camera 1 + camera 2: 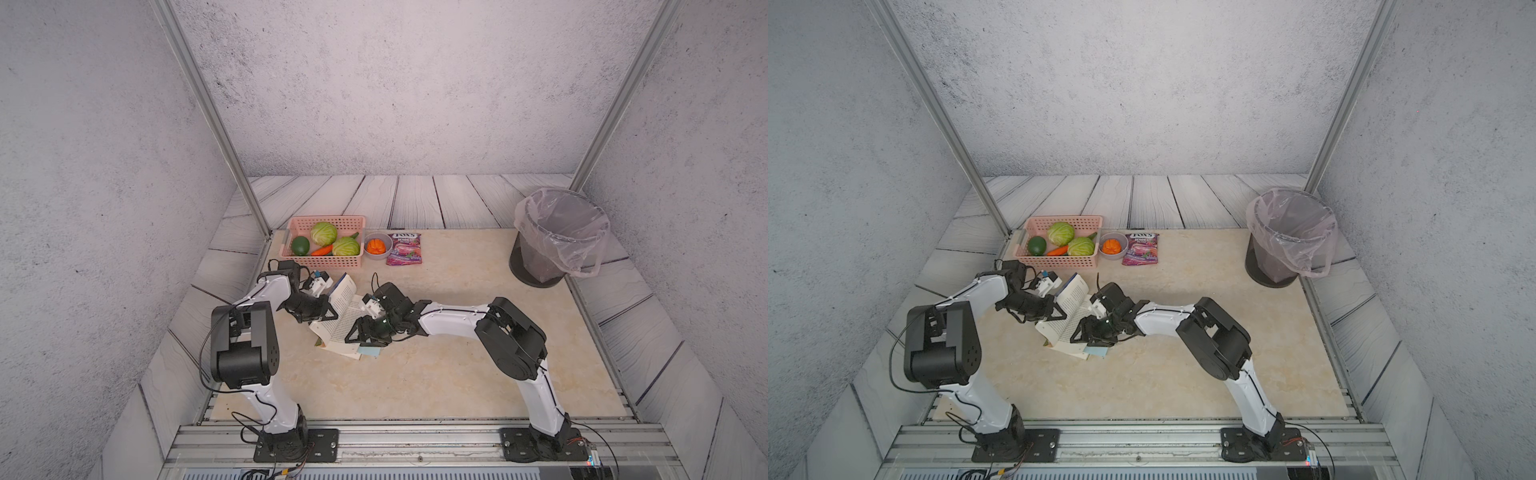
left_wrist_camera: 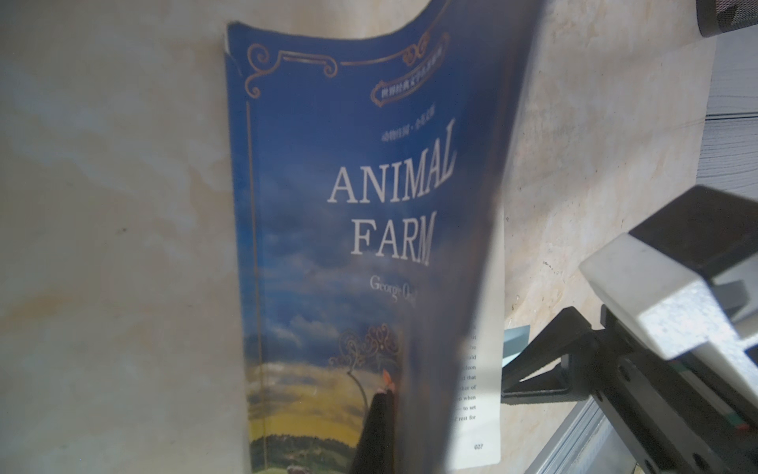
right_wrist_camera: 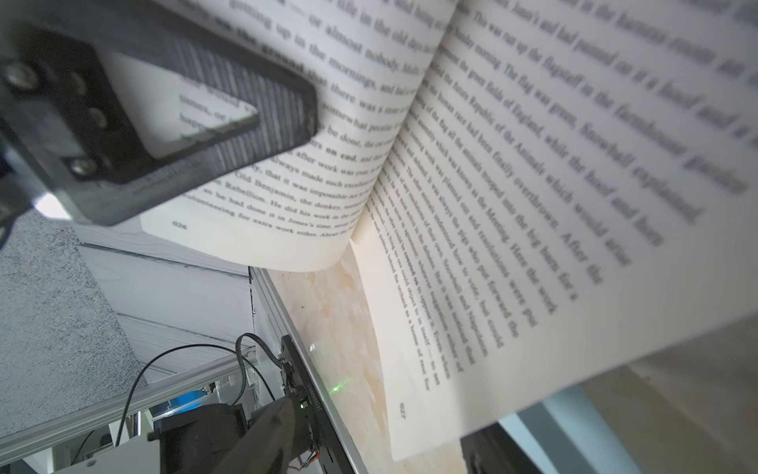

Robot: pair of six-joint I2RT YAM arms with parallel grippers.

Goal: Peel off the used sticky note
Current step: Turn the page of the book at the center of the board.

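Our left gripper [image 1: 329, 309] was clamped shut on the raised left half of the book [image 1: 344, 291], cover included. The right gripper [image 1: 365, 338] stood open, with the page [image 3: 492, 246] numbered 027 running between its jaws. The pale blue note [image 1: 369, 352] poked out from under that page at the book's near corner, above the tabletop [image 1: 457, 340]. We read "ANIMAL FARM" and "George O…" on the blue cover [image 2: 328, 205], and "FOX'S BERRIES" on the purple bag [image 1: 404, 249].
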